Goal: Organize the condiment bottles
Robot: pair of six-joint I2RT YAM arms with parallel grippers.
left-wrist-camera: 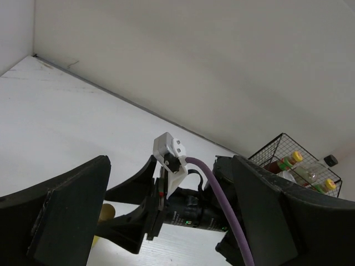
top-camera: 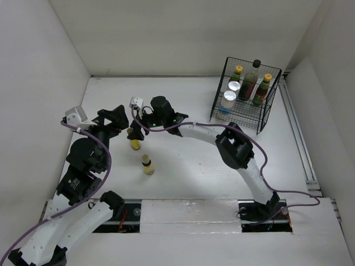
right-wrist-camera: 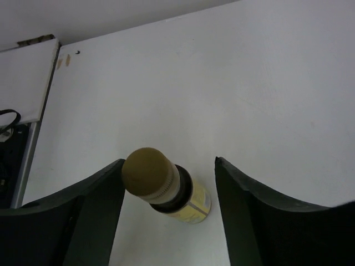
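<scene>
Closing on the bottle: the right end effector [right-wrist-camera: 169, 165] has its fingers apart on either side of a tiny yellow bottle [right-wrist-camera: 169, 191]. The bottle stands upright on the surface [top-camera: 194, 166], over at the left, with its cap nearer one finger than the other.
Doing it well: I'd centre the fingers first, sink them to the body below the cap, then squeeze gently. A bottle this small would likely tip if one finger reaches it first.
Carrying: lift straight up, then swing right to the black wire basket [top-camera: 265, 119] at the far right, clearing its rim.
Left end effector [left-wrist-camera: 171, 166]: fingers apart, holding nothing, hovering just left of the right one.
Tiny yellow bottles: two, both on the surface. The second tiny yellow bottle [top-camera: 147, 165] stands nearer.
Brown yellow-capped bottles [top-camera: 237, 73]: two, in the basket.
White-blue silver-capped bottles [top-camera: 228, 100]: two, in the basket.
Tall dark black-capped bottle [top-camera: 250, 80]: one, in the basket.
Total: seven, five in the basket and two outside it.
</scene>
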